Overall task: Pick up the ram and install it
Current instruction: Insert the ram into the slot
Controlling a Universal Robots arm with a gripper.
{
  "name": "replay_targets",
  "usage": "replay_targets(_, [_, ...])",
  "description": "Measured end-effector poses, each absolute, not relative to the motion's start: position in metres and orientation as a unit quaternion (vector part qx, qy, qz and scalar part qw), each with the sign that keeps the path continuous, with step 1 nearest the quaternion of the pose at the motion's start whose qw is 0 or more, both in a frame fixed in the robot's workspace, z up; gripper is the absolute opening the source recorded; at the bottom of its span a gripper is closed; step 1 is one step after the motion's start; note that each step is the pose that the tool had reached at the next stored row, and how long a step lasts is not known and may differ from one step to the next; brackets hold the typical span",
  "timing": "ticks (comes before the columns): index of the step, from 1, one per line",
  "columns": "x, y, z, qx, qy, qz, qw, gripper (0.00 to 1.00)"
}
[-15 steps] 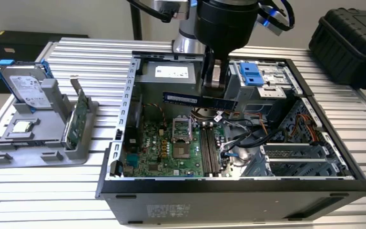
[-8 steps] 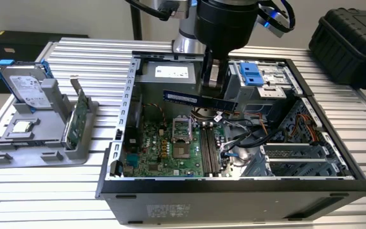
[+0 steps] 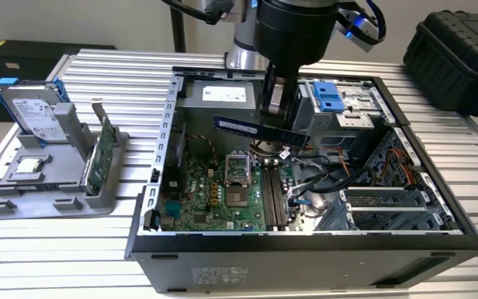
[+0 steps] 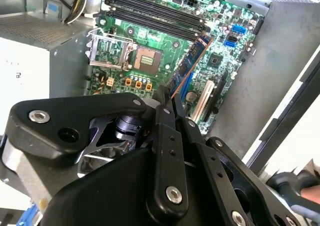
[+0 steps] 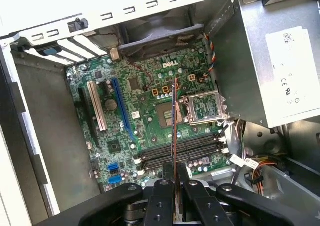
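The ram is a long dark blue-black stick, held level in the air above the open computer case. My gripper is shut on it near its middle. In the first wrist view the ram shows edge-on, running out from the gripper over the green motherboard. In the second wrist view the ram slants away from the gripper. The black memory slots lie on the motherboard below the stick, also seen as memory slots and memory slots.
A grey stand at the exterior view's left holds a silver hard drive in a blue frame, a green card and a small chip. Cables and a drive cage crowd the case. A black box sits at the far right.
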State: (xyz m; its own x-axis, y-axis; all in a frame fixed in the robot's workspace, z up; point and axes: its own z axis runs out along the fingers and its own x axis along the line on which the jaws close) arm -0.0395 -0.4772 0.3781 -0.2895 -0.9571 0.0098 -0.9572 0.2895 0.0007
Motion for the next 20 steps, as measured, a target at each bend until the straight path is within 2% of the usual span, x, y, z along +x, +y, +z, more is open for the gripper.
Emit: replay_targets(20, [-0.0395, -0.4772, 0.3776, 0.532, -0.847, 0.002, 0.004, 0.0])
